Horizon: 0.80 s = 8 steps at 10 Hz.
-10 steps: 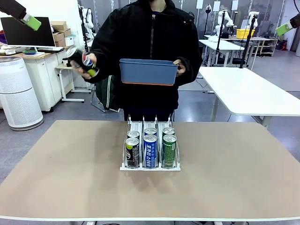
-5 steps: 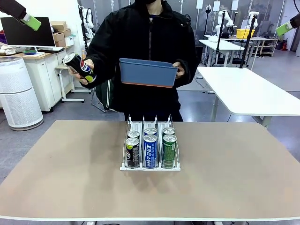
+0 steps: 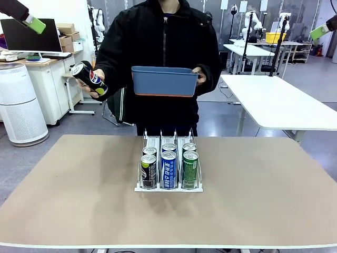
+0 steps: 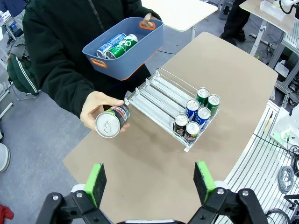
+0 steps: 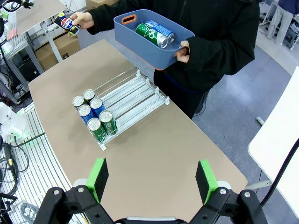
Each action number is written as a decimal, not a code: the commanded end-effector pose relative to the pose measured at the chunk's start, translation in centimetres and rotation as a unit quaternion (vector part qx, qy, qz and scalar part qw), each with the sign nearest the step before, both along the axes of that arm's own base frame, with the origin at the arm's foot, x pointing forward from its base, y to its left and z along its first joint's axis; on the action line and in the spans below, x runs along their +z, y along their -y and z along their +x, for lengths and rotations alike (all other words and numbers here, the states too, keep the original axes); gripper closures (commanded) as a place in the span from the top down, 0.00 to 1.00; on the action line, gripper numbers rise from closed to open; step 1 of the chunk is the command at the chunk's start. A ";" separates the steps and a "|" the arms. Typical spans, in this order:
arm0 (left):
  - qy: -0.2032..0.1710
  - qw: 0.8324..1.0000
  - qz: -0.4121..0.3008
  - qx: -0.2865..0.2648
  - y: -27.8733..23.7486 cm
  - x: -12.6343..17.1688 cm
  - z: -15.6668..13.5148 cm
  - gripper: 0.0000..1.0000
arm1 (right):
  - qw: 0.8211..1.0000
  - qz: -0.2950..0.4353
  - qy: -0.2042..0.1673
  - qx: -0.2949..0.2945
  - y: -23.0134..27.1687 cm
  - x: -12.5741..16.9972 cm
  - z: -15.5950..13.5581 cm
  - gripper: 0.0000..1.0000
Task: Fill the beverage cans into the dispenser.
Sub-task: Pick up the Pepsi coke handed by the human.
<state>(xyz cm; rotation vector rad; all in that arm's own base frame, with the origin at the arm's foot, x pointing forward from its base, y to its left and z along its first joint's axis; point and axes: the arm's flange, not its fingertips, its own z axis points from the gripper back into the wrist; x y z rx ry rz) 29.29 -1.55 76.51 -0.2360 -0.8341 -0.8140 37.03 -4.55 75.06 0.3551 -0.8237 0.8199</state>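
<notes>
A white air purifier (image 3: 21, 105) stands left of the tan table (image 3: 79, 211).

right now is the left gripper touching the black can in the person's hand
Apart. The left wrist view shows the open left gripper hanging well short of the black can, with bare table between them.

left gripper (image 4: 149, 164) and right gripper (image 5: 152, 162) have black fingers (image 4: 96, 183) with green pads (image 4: 204, 179), silver screws (image 4: 52, 197) on black knuckles (image 4: 224, 205) behind them; the person (image 3: 163, 52) wears a black zipped jacket.
</notes>
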 end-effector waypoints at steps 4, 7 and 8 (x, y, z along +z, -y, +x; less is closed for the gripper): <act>-0.002 1.000 -0.001 0.000 -0.1 -0.2 0.1 1.00 | 1.000 0.003 -0.004 0.001 -0.2 0.1 0.0 1.00; -0.002 1.000 -0.001 0.000 -0.1 -0.2 0.1 1.00 | 1.000 0.003 -0.004 0.001 -0.2 0.1 0.0 1.00; -0.002 1.000 -0.001 0.000 -0.1 -0.2 0.1 1.00 | 1.000 0.003 -0.004 0.001 -0.2 0.1 0.0 1.00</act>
